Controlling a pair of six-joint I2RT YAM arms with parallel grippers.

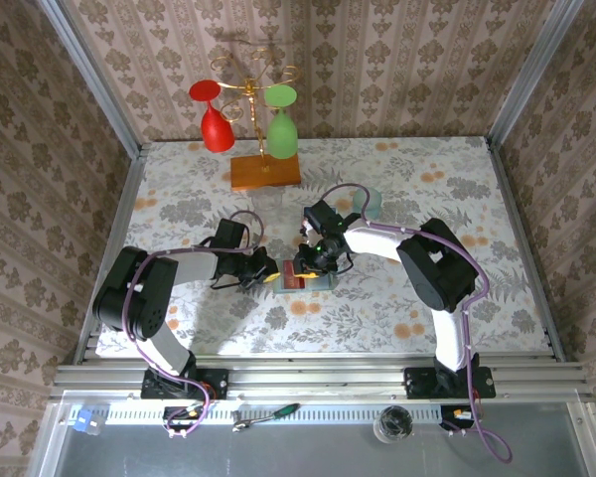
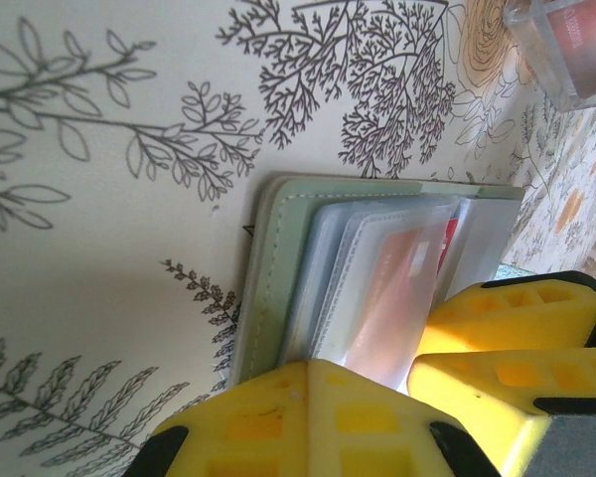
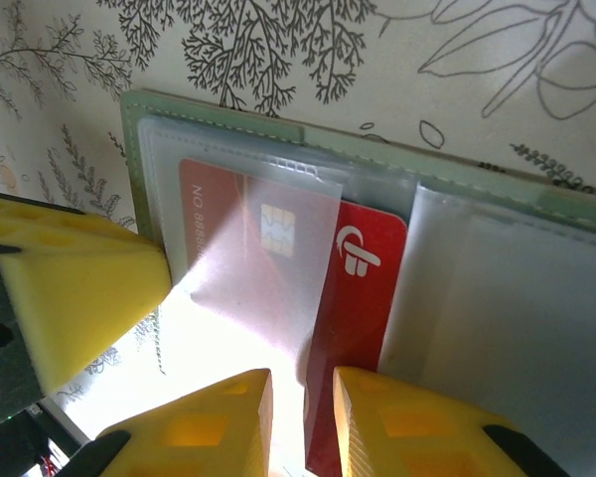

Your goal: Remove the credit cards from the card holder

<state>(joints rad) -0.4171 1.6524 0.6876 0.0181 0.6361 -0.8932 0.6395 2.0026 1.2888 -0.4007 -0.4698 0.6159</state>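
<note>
Robot test cell in a lab, dressed up w/ home decor: patterned wallpaper (image 1: 40, 129) on the walls, floral cloth over the table (image 1: 457, 189). Alu rail (image 1: 318, 376) along near edge, w/ left arm (image 1: 149, 288) & right arm (image 1: 437, 263) bolted on.

The worktop (image 1: 457, 199) carries a pale cloth with grey leaves and orange flowers. At the far side, a little left of the middle, an orange-brown wooden slab (image 1: 265, 172) lies flat. A thin golden stand (image 1: 253, 84) rises from it. A red glass (image 1: 215, 124) hangs upside down on its left, and a green glass (image 1: 282, 127) hangs the same way on its right. To the right of the slab, apart from it, sits a rounded, pale green see-through thing. Patterned wallpaper (image 1: 377, 60) covers the walls. On the grey ledge at the near edge stand a small glass jar (image 1: 395, 425) and a blue object (image 1: 82, 417). Between them lies a thin screwdriver-like thing (image 1: 268, 415) with a green handle.
</note>
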